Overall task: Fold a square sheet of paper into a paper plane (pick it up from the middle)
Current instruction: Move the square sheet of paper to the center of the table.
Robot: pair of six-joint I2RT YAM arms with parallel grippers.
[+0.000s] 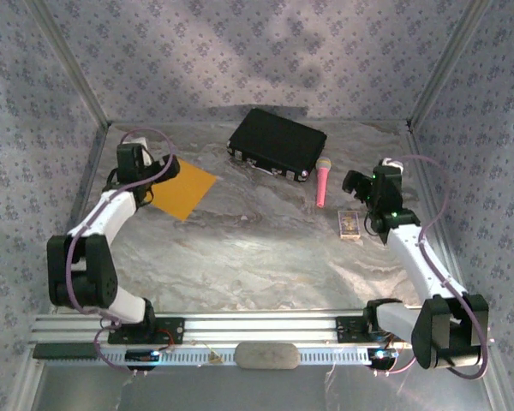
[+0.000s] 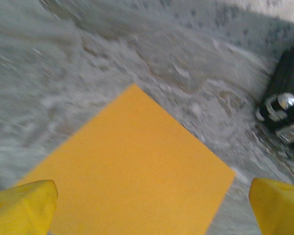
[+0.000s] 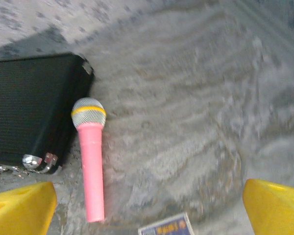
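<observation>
The square sheet of orange-yellow paper (image 2: 137, 166) is matt and smooth. The black rectangular case (image 3: 29, 107) has a grainy matt skin with shiny metal corners (image 3: 32, 161). The pink microphone (image 3: 93, 166) looks smooth plastic under silvery mesh.

The case (image 1: 277, 143) lies far back on the table (image 1: 257, 257). The square sheet of paper (image 1: 184, 189) lies left of it, the microphone (image 1: 322, 181) just right, the small box (image 1: 349, 224) right and nearer.

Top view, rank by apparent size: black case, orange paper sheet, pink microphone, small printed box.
Largest to smallest:
1. black case
2. square sheet of paper
3. pink microphone
4. small printed box
</observation>
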